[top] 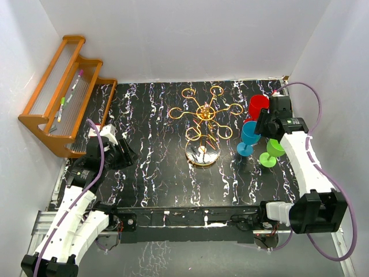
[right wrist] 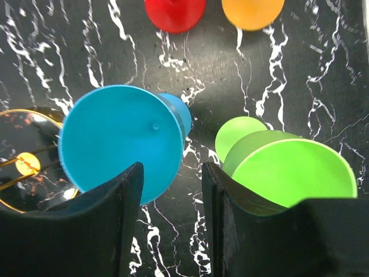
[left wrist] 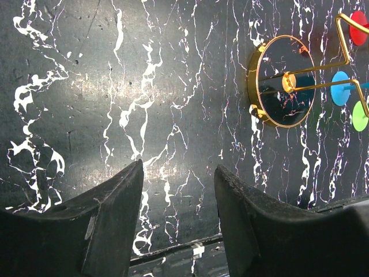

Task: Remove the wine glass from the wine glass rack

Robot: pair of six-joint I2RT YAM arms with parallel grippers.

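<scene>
The gold wire wine glass rack (top: 203, 115) stands mid-table on its round base (top: 202, 154); its rings hold no glass. Its base also shows in the left wrist view (left wrist: 282, 81) and the right wrist view (right wrist: 23, 161). A blue wine glass (top: 249, 137), a green one (top: 272, 151) and a red one (top: 258, 107) stand on the table right of the rack. My right gripper (top: 260, 130) is open and empty, above the gap between the blue glass (right wrist: 118, 141) and the green glass (right wrist: 288, 170). My left gripper (top: 121, 153) is open and empty over the table at the left (left wrist: 179, 173).
An orange-brown wooden stepped shelf (top: 66, 92) with pens leans at the back left. An orange glass (right wrist: 252, 11) stands beside the red glass (right wrist: 174, 12) in the right wrist view. White walls enclose the black marbled table (top: 150, 173).
</scene>
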